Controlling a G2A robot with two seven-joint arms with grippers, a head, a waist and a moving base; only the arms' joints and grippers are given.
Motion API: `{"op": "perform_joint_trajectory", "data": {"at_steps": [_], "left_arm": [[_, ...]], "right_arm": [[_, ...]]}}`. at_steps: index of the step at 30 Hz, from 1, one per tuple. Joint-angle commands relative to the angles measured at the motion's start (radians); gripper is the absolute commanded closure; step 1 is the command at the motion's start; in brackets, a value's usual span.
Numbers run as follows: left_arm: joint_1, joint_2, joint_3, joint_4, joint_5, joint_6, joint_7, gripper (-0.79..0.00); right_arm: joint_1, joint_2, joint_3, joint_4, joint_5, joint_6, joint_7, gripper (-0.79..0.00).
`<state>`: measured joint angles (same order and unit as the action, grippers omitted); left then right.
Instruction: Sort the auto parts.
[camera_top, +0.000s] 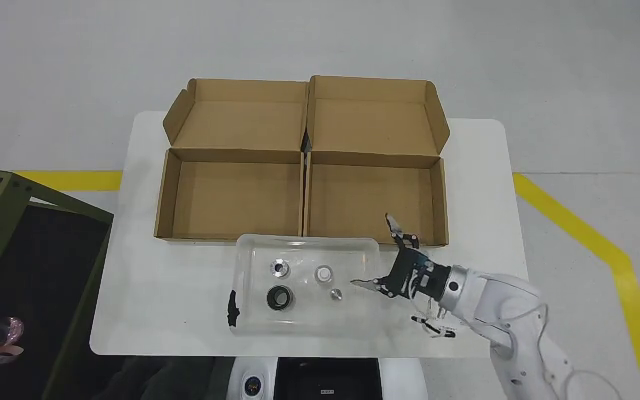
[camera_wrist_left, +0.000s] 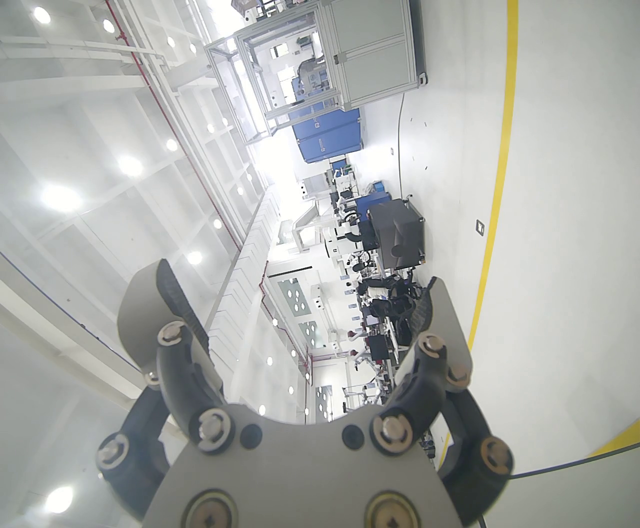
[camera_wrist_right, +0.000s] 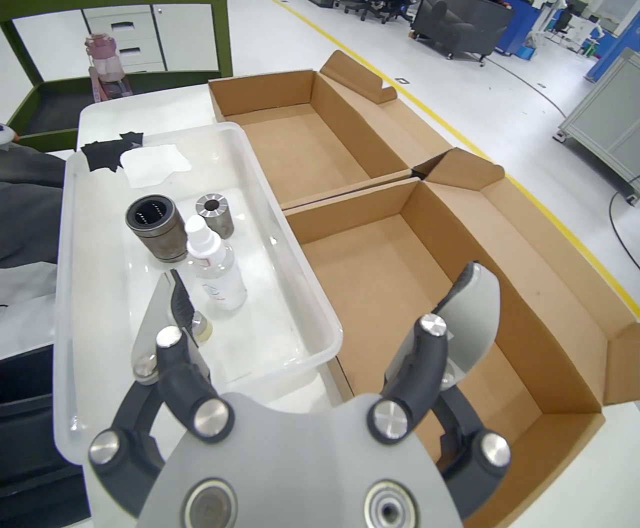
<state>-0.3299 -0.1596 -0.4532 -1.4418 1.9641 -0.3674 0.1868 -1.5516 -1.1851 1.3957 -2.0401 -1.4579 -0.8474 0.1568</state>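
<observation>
In the top view the right gripper hangs at the lower centre-right of the frame. Its fingers are spread wide and hold nothing, one over the clear bin and the other over the right box, on the desk. The parts all lie to its left inside the bin. A small round cap-like piece sits just beside the lower finger. Farther left are an upright white spray bottle, a steel bushing and a black linear bearing. Bottle, bushing and bearing each stand on end with the long axis vertical, so a grasp probably has to close across their sides from above. The bin's rim lies under the spread fingers, and the bottle crowds the bushing and bearing. The left box sits open beside the right one, just behind the bin. The left gripper, fingers apart and empty, points up into the room, so the right arm is the nearer one.
</observation>
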Motion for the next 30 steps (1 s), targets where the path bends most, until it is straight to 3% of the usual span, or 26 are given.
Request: {"op": "perform_joint_trajectory", "data": {"at_steps": [1, 16, 30], "left_arm": [[0.0, 0.0, 0.0, 0.0, 0.0, 0.0, 0.0, -0.785], [0.0, 0.0, 0.0, 0.0, 0.0, 0.0, 0.0, -0.785], [0.0, 0.0, 0.0, 0.0, 0.0, 0.0, 0.0, -0.785]], "right_arm": [[0.01, 0.0, -0.021, -0.003, -0.001, -0.003, 0.024, -0.785], [0.104, -0.006, -0.236, 0.041, -0.001, -0.014, 0.16, -0.785], [0.168, -0.006, -0.322, 0.093, 0.006, -0.004, 0.225, -0.785]]}}
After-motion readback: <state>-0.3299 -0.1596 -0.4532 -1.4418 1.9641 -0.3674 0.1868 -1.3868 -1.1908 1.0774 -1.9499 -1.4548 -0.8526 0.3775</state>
